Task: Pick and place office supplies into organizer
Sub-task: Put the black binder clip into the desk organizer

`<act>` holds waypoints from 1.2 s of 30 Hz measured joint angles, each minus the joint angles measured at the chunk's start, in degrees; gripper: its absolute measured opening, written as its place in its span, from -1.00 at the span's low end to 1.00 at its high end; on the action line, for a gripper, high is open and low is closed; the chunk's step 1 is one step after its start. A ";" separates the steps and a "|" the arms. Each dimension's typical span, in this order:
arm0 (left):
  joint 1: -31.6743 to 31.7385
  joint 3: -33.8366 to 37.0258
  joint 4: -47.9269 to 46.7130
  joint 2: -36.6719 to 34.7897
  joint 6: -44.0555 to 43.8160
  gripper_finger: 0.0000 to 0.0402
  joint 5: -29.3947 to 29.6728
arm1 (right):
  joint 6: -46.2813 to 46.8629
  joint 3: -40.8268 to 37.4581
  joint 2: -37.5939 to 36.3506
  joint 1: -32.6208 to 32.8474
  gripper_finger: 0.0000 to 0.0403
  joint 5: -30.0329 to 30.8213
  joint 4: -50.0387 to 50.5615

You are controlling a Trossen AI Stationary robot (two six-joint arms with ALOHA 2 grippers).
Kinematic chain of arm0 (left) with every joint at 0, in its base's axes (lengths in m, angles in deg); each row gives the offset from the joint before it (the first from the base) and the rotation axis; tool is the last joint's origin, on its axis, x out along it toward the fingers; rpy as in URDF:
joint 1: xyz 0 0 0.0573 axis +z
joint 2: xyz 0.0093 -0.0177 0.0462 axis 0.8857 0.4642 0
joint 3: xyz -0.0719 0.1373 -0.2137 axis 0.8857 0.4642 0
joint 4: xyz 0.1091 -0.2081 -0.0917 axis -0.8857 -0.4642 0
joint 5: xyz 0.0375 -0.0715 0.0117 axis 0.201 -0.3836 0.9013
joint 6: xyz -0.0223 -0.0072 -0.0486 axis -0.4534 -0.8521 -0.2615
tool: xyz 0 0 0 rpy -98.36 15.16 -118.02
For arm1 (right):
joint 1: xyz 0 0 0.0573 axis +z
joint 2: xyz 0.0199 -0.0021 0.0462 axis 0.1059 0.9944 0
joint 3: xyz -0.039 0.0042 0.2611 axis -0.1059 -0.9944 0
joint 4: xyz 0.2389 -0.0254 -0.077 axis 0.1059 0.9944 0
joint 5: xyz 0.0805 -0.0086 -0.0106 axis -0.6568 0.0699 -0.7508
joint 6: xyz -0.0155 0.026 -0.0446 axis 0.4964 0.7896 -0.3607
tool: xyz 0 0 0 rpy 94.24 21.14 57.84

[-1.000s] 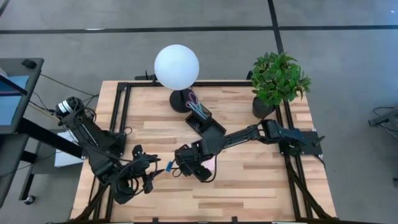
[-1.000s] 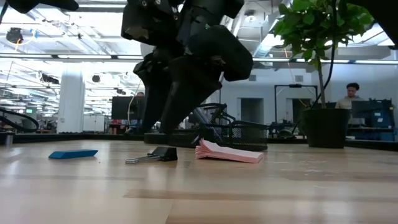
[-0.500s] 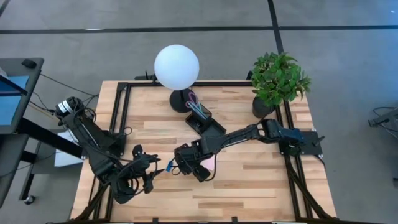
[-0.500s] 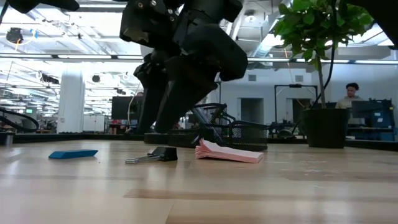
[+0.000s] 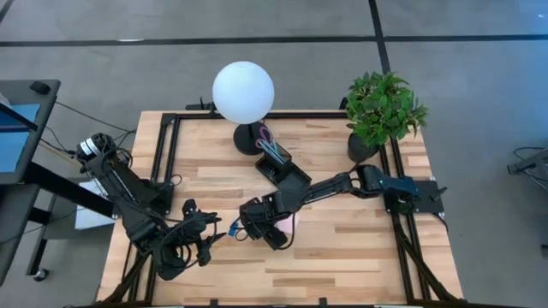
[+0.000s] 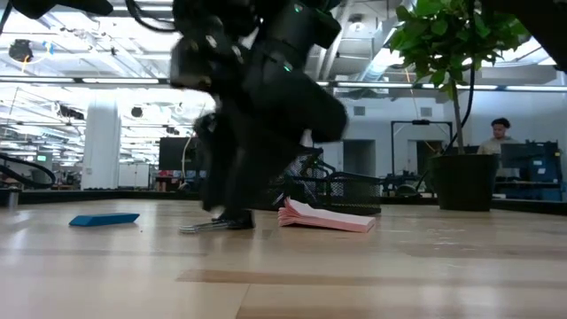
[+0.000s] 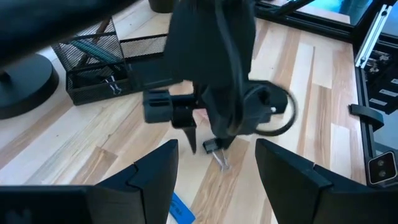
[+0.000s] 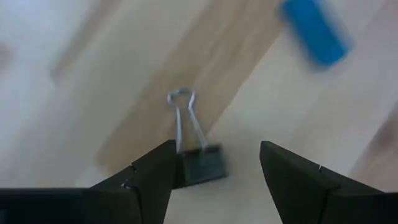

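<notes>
The right gripper (image 8: 211, 168) is down low over the little black clip (image 8: 202, 165), with its two fingers spread wide, one on each side of the clip. It has not closed on the clip, which lies flat on the wooden table (image 5: 360, 248). The clip's silver wire handles point away from the gripper. A small blue block (image 6: 104, 219) lies near the clip, a bit apart from it. The pink sticky-note pad (image 6: 323, 218) sits just beside the clip on its other side. The black organizer (image 5: 281, 167) stands farther back from the clip, with pens sticking out of it. The left gripper (image 7: 214, 168) waits near the clip, fingers open and holding nothing.
</notes>
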 joint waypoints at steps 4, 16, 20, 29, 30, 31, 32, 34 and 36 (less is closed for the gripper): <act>0.00 0.00 -0.03 0.02 0.25 0.05 0.02 | 1.01 0.26 1.29 0.52 0.14 1.51 1.54; 0.02 0.00 -0.15 0.00 0.28 0.05 0.24 | 4.62 3.22 0.97 0.03 0.14 2.09 3.50; 0.02 0.00 -0.15 0.00 0.28 0.05 0.24 | 10.35 5.68 0.87 -0.34 0.14 2.17 8.35; 0.02 0.00 -0.15 0.00 0.28 0.05 0.24 | 18.82 6.50 1.17 0.08 0.14 1.74 16.00; 0.02 0.00 -0.15 0.00 0.28 0.05 0.24 | 18.83 6.47 1.35 0.26 0.14 1.71 16.21; 0.02 0.00 -0.15 0.00 0.28 0.05 0.24 | 18.84 6.44 1.42 0.46 0.14 1.72 16.36; 0.02 0.00 -0.15 0.00 0.28 0.05 0.24 | 18.83 6.44 1.44 0.59 0.14 1.70 16.28; 0.02 0.00 -0.15 0.00 0.28 0.05 0.22 | 18.85 6.48 1.41 0.95 0.14 1.69 15.97; 0.02 0.00 -0.15 0.00 0.28 0.05 0.24 | 18.94 6.48 1.41 0.93 0.14 1.66 16.08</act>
